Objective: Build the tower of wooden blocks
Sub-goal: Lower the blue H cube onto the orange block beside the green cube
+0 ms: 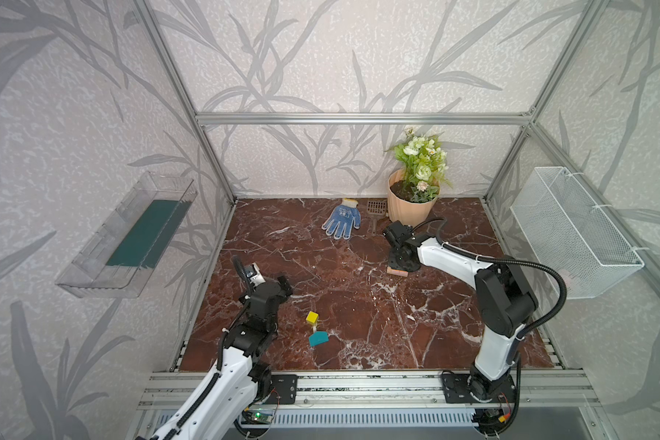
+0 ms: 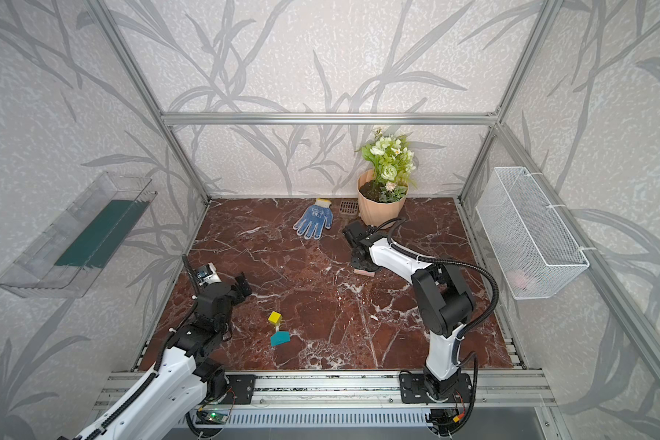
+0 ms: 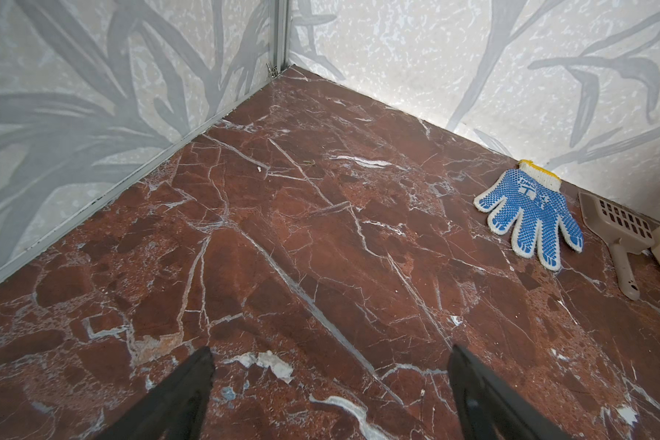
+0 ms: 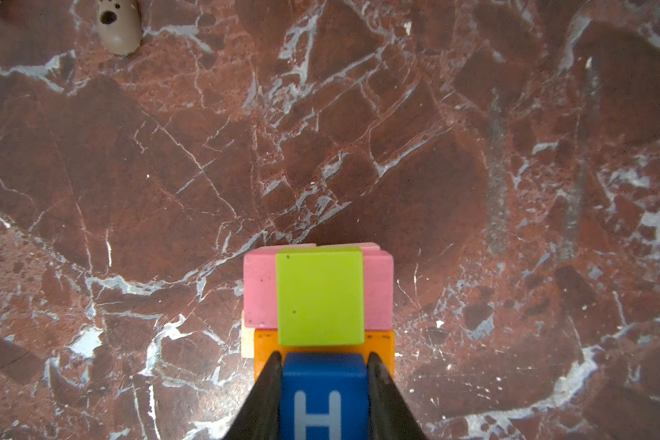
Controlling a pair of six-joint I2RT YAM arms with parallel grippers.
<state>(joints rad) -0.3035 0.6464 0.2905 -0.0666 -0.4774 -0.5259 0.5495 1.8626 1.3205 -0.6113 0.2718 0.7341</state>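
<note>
The wood block tower (image 1: 397,271) (image 2: 366,271) stands right of centre, mostly hidden under my right arm in both top views. In the right wrist view a lime cube (image 4: 320,295) lies on pink blocks (image 4: 259,289) and an orange block (image 4: 264,344), with a tan edge (image 4: 247,339) below. My right gripper (image 4: 324,356) is shut on the blue "H" cube (image 4: 324,396), right beside the lime cube over the orange block. A yellow cube (image 1: 312,317) (image 2: 274,317) and a teal slant-topped piece (image 1: 318,338) (image 2: 279,338) lie loose at front centre. My left gripper (image 3: 330,352) (image 1: 282,285) hovers open and empty at the left.
A blue dotted glove (image 1: 342,219) (image 3: 530,217), a beige scoop (image 1: 375,213) (image 3: 622,244) and a peach flowerpot (image 1: 408,207) stand along the back wall. A wire basket (image 1: 572,228) hangs on the right wall and a clear tray (image 1: 126,236) on the left wall.
</note>
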